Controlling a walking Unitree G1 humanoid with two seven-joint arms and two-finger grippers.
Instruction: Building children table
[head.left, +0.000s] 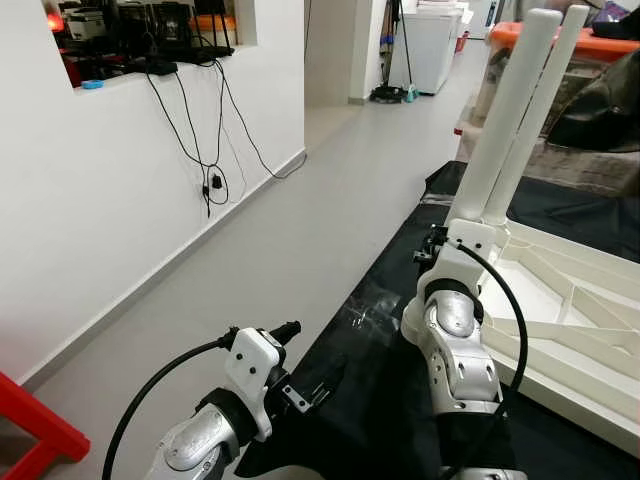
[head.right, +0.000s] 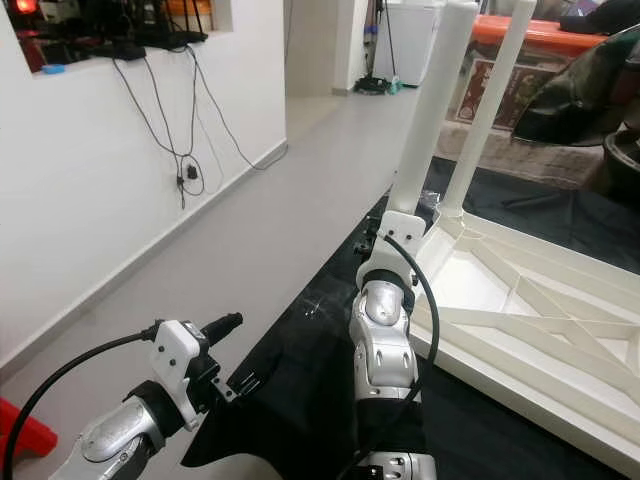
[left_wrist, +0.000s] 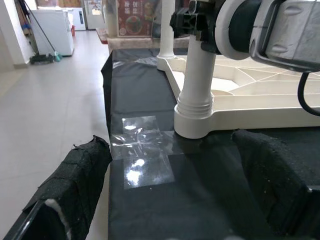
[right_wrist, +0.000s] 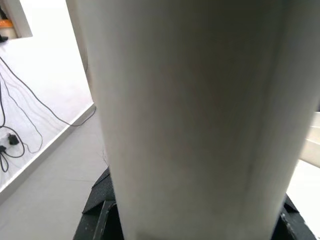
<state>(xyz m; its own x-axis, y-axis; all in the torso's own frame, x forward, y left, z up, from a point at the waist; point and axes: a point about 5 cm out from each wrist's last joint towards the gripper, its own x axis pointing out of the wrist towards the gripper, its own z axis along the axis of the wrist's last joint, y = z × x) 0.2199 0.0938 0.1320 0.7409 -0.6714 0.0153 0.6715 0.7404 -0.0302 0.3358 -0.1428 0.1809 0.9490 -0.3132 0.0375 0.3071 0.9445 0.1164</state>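
On the black-covered table lies the upturned white tabletop (head.left: 560, 330), ribbed underside up, the landmark for the rest. From the left eye, two white legs stand upright in it: the near corner leg (head.left: 505, 110) and, just behind it, a second leg (head.left: 545, 120). The right gripper (head.left: 462, 232) sits at the near leg's base, close above the tabletop's corner; the left gripper (head.left: 305, 395) hovers low over the black cover, apart from the tabletop.

The right eye separates the two legs, the second leg planted at the farther corner. Two legs look fitted; the tabletop's remaining corners are cut off at the frame edge, so what is left cannot be judged.

Along the left wrist, its padded fingers (left_wrist: 75, 175) are spread wide with nothing between them, aimed at the near leg's threaded collar in the corner socket (left_wrist: 194, 122).

At the right wrist, the leg's white shaft is pinched between black pads (right_wrist: 100, 210), mostly hidden.
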